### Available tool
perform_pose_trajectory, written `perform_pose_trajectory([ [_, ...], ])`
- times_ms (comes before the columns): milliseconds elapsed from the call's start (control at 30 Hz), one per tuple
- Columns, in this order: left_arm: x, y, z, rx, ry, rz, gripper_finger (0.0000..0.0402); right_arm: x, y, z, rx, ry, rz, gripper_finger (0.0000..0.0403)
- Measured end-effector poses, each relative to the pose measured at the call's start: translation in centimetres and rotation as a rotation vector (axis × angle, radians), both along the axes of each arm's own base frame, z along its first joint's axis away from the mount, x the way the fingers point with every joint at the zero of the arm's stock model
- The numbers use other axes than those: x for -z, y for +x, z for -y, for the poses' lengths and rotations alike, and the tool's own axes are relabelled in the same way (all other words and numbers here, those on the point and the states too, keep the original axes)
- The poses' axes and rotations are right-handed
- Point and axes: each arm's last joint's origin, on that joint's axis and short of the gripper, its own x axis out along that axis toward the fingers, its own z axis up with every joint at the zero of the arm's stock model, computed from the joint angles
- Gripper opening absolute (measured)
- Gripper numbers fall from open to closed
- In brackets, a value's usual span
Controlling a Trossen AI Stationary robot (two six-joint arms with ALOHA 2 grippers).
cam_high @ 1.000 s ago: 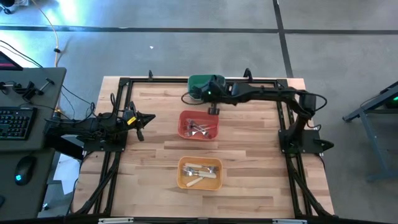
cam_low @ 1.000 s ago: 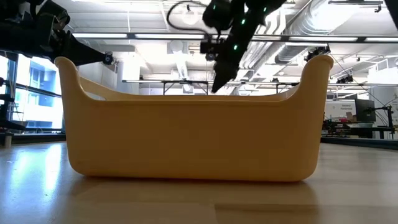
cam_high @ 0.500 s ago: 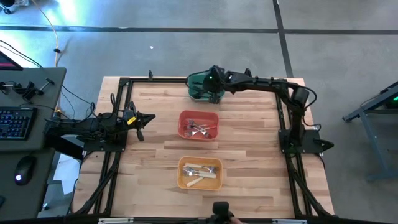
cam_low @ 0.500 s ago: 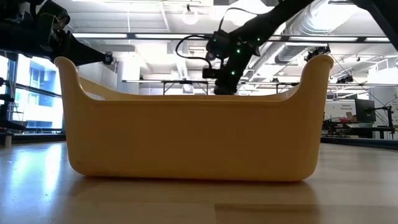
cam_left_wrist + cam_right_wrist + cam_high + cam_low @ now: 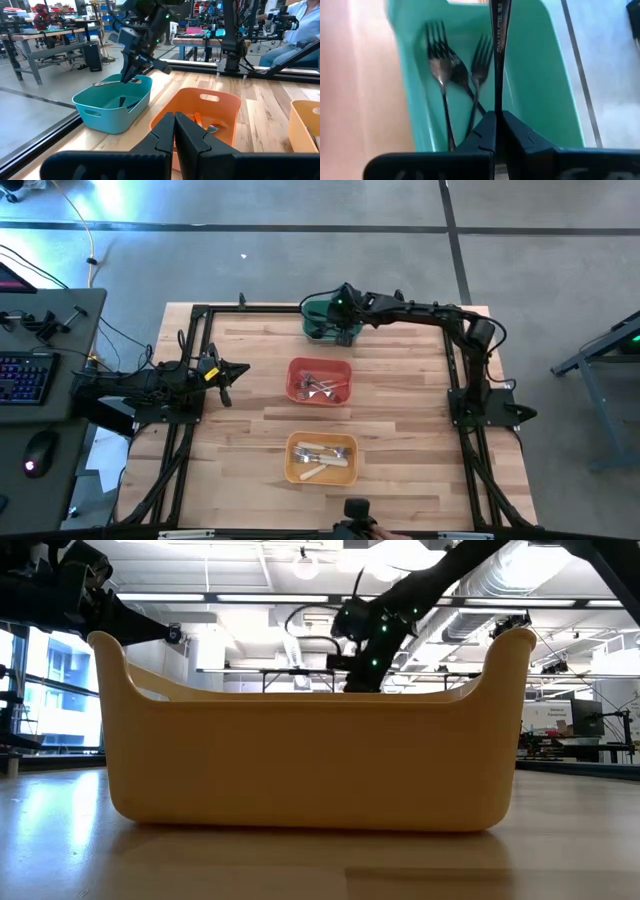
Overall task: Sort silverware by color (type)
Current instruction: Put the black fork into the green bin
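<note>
My right gripper [image 5: 345,332] hangs over the green bin [image 5: 322,320] at the table's far edge, shut on a dark metal utensil [image 5: 500,55]. The left wrist view shows that utensil [image 5: 107,83] sticking out level above the bin's rim. Dark forks [image 5: 442,70] lie on the green bin's floor. More silverware lies in the red bin [image 5: 320,380] and cream-handled pieces in the yellow bin [image 5: 321,458]. My left gripper [image 5: 175,131] waits shut at the table's left side, touching nothing. My right gripper pinches the dark utensil between its two fingers at one end of the handle [image 5: 499,102]. The fingers come down at a slant from above [image 5: 131,67]. The utensil is lifted clear and juts out roughly level past the fingertips over the green bin.
The three bins stand in a line down the table's middle, green farthest, red in the middle, yellow nearest and filling the low view [image 5: 310,755]. Bare wood lies on either side. A black frame [image 5: 200,310] borders the table. A person [image 5: 300,22] sits beyond it.
My right gripper has carried the utensil from just past the red bin toward the table's far edge and has come down over the green bin, staying shut. In the last half second it has moved a little. The left arm has kept still.
</note>
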Motion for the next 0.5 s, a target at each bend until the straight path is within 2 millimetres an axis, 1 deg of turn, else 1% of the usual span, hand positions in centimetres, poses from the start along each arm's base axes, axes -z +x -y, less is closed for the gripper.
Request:
perform_pose_trajectory([
  [200,0.0,0.0,0.0,0.0,0.0,0.0,0.0005,1.9,-0.1,1.1,0.007,0.017,-0.046,0.0],
  [333,0.0,0.0,0.0,0.0,0.0,0.0,0.0005,2.4,0.1,1.3,-0.001,0.012,-0.048,0.0],
  [500,0.0,0.0,0.0,0.0,0.0,0.0,0.0005,2.9,-0.2,2.0,0.021,0.016,-0.055,0.0006],
])
